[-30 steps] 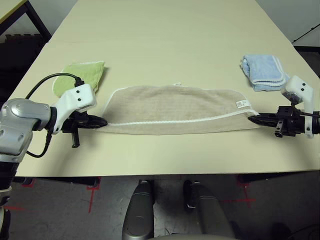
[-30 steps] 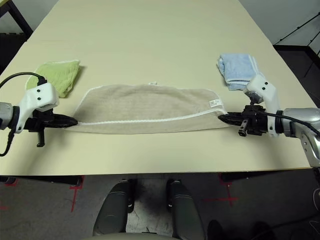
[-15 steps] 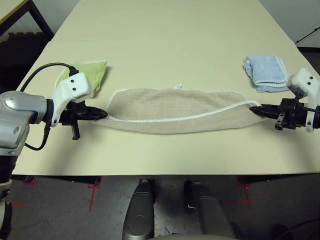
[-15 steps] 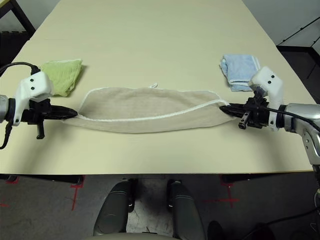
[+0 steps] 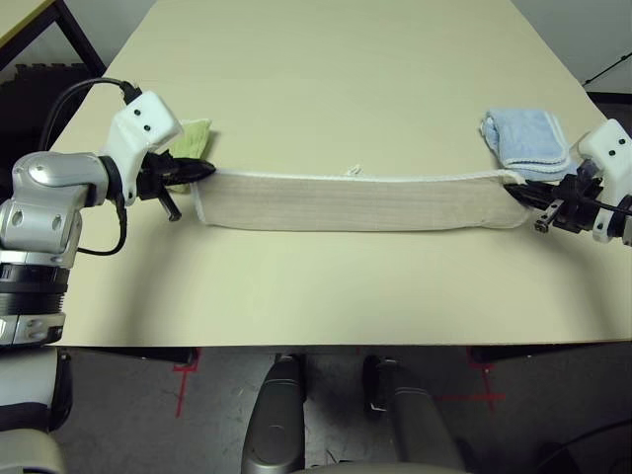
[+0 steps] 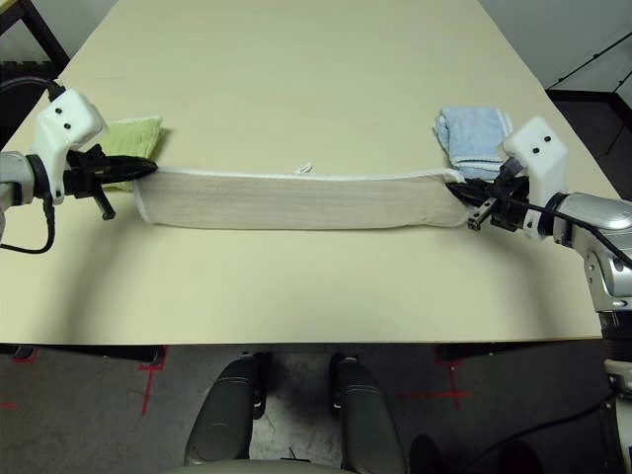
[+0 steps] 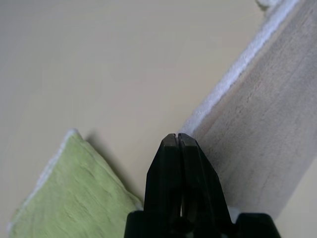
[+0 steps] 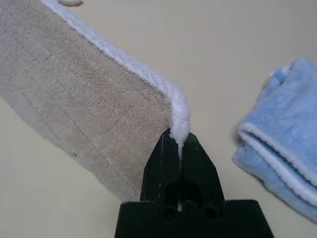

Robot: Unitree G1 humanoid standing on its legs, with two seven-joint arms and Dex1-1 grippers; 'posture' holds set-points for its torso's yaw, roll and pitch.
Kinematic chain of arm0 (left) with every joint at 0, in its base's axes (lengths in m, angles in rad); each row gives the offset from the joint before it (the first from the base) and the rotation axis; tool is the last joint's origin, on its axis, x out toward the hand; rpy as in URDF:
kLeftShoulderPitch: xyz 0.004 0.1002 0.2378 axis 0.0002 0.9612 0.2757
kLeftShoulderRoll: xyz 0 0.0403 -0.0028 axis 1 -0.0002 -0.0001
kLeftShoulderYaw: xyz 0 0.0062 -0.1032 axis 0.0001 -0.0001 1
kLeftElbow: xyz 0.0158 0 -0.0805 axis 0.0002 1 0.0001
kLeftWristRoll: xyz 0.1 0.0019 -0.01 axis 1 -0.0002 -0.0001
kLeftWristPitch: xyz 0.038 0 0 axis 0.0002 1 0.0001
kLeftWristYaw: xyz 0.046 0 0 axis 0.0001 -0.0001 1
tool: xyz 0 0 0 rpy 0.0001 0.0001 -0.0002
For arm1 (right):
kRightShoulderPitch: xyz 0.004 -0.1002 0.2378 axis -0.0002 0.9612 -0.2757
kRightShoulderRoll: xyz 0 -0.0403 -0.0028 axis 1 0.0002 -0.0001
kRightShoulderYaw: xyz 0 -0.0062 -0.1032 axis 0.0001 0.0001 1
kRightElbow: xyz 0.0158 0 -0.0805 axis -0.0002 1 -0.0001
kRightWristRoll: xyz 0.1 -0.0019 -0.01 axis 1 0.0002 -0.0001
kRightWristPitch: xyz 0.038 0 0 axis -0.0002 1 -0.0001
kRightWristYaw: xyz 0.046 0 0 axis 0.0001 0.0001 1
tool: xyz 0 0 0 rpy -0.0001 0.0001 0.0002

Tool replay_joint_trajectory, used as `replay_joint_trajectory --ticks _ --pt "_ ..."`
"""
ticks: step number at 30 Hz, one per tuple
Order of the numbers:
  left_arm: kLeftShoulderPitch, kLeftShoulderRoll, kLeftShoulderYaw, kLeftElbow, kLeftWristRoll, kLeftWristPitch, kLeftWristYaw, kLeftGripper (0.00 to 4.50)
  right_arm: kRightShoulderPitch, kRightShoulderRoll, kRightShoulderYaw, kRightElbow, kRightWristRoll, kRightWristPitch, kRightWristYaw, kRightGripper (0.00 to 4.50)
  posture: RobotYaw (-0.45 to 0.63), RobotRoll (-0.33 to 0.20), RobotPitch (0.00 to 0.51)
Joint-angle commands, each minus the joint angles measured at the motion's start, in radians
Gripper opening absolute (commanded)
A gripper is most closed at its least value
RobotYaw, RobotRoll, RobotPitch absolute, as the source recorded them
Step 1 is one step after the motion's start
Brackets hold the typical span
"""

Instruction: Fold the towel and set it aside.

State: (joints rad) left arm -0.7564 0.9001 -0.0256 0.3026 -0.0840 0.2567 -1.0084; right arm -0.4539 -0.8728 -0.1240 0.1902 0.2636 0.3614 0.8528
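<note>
On the far left, the green towel point(image 5: 183, 148) sits just behind the left gripper point(image 5: 202, 171), almost touching it. That gripper's fingers are pressed together at the towel's point(image 5: 360, 201) left corner; from the wrist view I think the trim is pinched between them, but the cloth sits beside the tips more than in them, so I'm not fully sure.

The towel itself lies across the middle of the table point(image 5: 326, 79) as a long narrow band, white trim along the far edge, stretched between both arms (looks like one lengthwise fold is in).

On the right, the right gripper point(image 8: 178, 141) is clamped on the white trim at the towel's right corner, with the blue towel point(image 5: 528, 141) just behind it.

What could go wrong: if the left hold is as thin as it looks, any more tension could pull that corner free and the fold flops open. Both neighbours are also close enough that swinging the ends together could drag one along.
</note>
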Motion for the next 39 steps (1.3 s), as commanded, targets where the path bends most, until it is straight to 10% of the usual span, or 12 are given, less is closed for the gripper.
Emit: replay_joint_trajectory --ticks 1,36,39 --pt "-0.023 -0.012 -0.018 0.071 0.051 -0.035 0.037 0.03 -0.014 0.013 0.013 0.069 -0.053 -0.007 -0.044 0.00 0.14 0.000 0.221" --pt "-0.045 -0.149 -0.112 0.181 0.223 -0.141 0.167 0.03 -0.179 0.193 0.115 0.365 -0.212 -0.126 -0.119 0.00 0.14 0.000 0.251" --pt "-0.052 -0.162 -0.109 0.185 0.225 -0.132 0.184 0.72 -0.186 0.202 0.107 0.365 -0.214 -0.117 -0.142 0.80 0.14 0.000 0.251"
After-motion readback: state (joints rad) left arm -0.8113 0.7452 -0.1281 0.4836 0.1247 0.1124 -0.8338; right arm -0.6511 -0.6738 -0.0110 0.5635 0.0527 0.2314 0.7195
